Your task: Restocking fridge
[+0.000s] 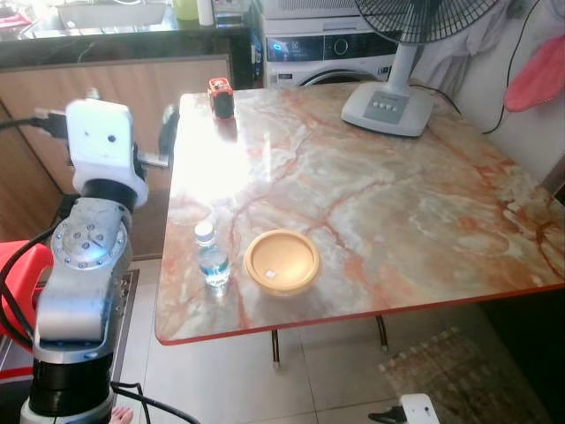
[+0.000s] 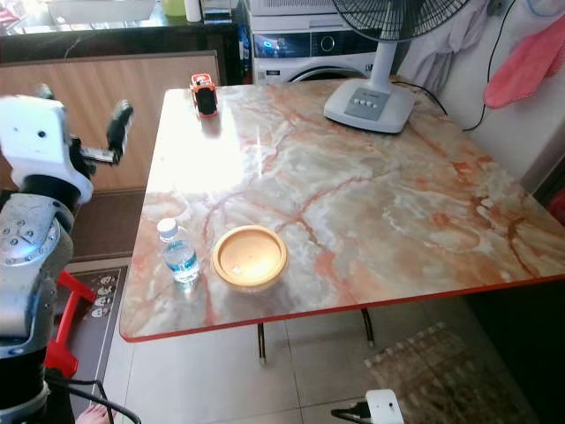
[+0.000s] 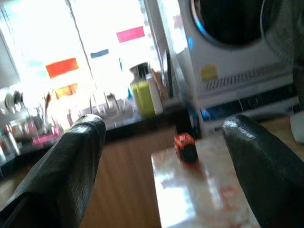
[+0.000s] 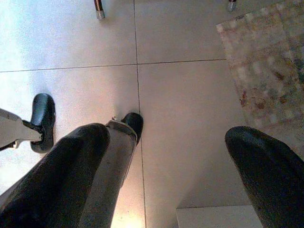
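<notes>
A marble-patterned desk (image 2: 371, 203) carries a small water bottle (image 2: 179, 252) near its front left corner, upright, with a tan bowl (image 2: 251, 256) just beside it. A small red and black object (image 2: 204, 94) sits at the back left corner, a fan base (image 2: 369, 104) near the back edge. The left claw (image 2: 113, 132) is raised off the desk's left edge.

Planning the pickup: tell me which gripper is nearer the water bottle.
Left. The left gripper is raised beside the table's left edge, beyond the water bottle. The right gripper hangs low, open over the floor tiles.
</notes>
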### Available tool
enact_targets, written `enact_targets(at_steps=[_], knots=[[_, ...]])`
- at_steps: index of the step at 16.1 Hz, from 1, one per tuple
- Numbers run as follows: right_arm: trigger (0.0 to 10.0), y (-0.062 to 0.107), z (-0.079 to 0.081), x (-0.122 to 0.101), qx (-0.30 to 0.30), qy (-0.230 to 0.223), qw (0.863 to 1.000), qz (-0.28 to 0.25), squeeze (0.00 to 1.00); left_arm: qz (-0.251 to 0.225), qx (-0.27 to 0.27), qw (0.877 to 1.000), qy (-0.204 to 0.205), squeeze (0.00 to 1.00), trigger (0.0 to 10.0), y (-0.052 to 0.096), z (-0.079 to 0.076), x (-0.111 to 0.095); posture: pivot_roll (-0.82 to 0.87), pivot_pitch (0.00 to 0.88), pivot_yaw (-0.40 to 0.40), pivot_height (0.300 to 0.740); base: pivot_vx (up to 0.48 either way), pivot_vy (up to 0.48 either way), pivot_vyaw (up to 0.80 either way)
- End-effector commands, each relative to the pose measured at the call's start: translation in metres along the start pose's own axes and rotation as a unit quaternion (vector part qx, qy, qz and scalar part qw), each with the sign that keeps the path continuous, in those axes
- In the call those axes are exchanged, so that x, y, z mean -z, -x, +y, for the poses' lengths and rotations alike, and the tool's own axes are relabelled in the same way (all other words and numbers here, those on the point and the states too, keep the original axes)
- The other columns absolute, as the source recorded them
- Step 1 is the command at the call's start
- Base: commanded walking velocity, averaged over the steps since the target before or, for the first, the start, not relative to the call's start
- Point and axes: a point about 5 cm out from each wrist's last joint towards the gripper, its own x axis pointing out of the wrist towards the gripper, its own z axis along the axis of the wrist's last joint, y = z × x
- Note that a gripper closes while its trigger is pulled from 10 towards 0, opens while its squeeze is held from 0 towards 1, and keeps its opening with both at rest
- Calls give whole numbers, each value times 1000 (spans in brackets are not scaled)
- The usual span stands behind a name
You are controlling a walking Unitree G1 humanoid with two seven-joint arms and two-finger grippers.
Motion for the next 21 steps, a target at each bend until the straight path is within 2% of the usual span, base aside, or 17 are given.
enact_targets(at_steps=[1, 2, 3, 5, 10, 12, 14, 18, 21], knots=[[10000, 0, -2, 1, 0, 10, 1000, 6, 0, -20, 0, 1000, -24, 0, 10000, 1, -1, -3, 96, 0, -27, 740, 0, 0, 0], [10000, 0, -2, 1, 1, 11, 1000, 5, 0, -34, 17, 998, -42, 0, 10000, 4, -7, -1, 96, 0, -29, 740, 0, 0, 463], [10000, 0, -2, 0, 1, 9, 1000, 4, 0, -29, 23, 998, -41, 0, 10000, 5, -10, 2, 96, 0, -29, 740, 0, 0, 500], [10000, 0, -2, 1, 0, -2, 1000, 1, 0, -23, 30, 999, -31, 0, 10000, 10, -16, 10, 94, 0, -30, 740, 0, 0, 0], [10000, 0, -2, 0, -2, 8, 1000, 2, 0, -29, 36, 999, -4, 0, 10000, 10, -20, 13, 96, 0, -31, 740, 0, 0, 0], [10000, 0, -1, 0, -2, 11, 1000, 3, 0, -27, 42, 999, 5, 0, 10000, 10, -24, 14, 96, 0, -31, 740, 0, 0, 522], [10000, 0, -1, 0, -2, 3, 1000, 0, 0, -28, 47, 998, 11, 0, 10000, 10, -28, 15, 95, 0, -29, 740, 0, 0, 0], [10000, 0, -1, -1, 0, -1, 1000, -4, 0, -28, 46, 998, 33, 0, 10000, 10, -30, 15, 93, 0, -28, 740, 242, 0, 0], [10000, 0, -1, -1, -1, 2, 1000, -4, 0, -30, 45, 998, 34, 0, 10000, 9, -29, 15, 97, 0, -30, 740, 260, 0, 0]])
